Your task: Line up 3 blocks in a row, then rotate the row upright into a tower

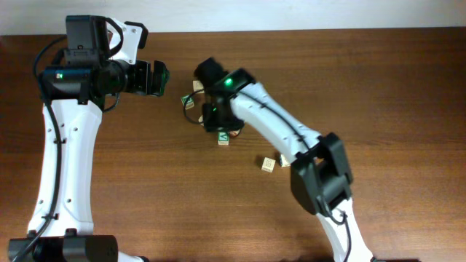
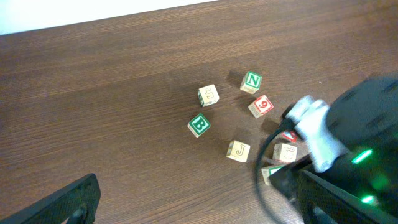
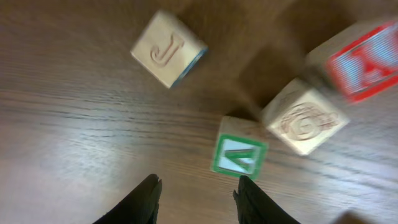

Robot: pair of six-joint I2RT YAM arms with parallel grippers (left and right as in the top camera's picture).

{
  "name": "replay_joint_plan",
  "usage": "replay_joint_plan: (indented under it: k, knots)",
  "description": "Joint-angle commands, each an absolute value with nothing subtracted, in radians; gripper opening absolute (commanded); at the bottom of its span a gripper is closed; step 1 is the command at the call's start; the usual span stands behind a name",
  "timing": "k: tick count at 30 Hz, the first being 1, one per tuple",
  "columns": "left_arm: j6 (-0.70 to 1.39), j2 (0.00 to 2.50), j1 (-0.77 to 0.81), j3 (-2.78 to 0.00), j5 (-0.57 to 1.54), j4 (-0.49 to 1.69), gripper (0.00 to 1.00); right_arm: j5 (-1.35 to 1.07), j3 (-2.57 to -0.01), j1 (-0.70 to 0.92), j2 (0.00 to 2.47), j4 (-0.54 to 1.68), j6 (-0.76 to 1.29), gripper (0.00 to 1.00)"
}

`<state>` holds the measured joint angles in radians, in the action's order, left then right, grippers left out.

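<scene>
Black fingertips (image 3: 148, 200) of the right gripper (image 3: 198, 202) frame the bottom of the wrist view, parted, with nothing between them. Just beyond their tips the green V block (image 3: 239, 154) sits flat on the wooden table (image 3: 74, 143), V face up, touching neither finger. Close beside it, up and to the right, stands the pale block (image 3: 305, 117) with an embossed face. Farther off, blurred, are a red-printed cube (image 3: 364, 59) on the right and the J block (image 3: 168, 48), blue along one side, standing apart on the left. Across the table the left gripper (image 1: 162, 76) hovers with its jaws spread wide and empty, well away from the cluster.
</scene>
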<state>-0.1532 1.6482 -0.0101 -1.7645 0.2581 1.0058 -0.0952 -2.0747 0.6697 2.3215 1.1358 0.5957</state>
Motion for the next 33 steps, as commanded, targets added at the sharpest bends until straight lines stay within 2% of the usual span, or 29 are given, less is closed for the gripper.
replay_joint_plan:
  k: [1,9,11,19,23,24,28,33]
  knots:
    - [-0.155,1.654,-0.016,-1.782,0.263,1.005,0.99,0.023,-2.064,0.695,2.383,1.136,0.683,0.41]
    - [-0.154,1.654,-0.016,-1.782,0.263,1.005,0.99,0.073,-2.065,0.677,2.397,1.126,0.689,0.42]
    - [-0.155,1.654,-0.016,-1.782,0.263,1.005,0.99,0.079,-2.064,0.677,2.397,1.129,0.688,0.47]
    - [-0.154,1.654,-0.016,-1.782,0.263,1.005,0.99,0.11,-2.06,0.68,2.399,1.152,0.685,0.5]
    - [-0.155,1.654,-0.016,-1.782,0.263,1.005,0.99,0.044,-1.987,0.681,2.399,1.108,0.577,0.5]
    - [-0.155,1.654,-0.016,-1.782,0.263,1.005,0.99,0.025,-1.983,0.681,2.399,1.098,0.553,0.49]
    - [-0.155,1.654,-0.016,-1.782,0.263,1.005,0.99,0.007,-1.983,0.681,2.399,1.096,0.504,0.32]
    - [-0.155,1.654,-0.016,-1.782,0.263,1.005,0.99,0.007,-1.983,0.681,2.398,1.126,0.486,0.32]
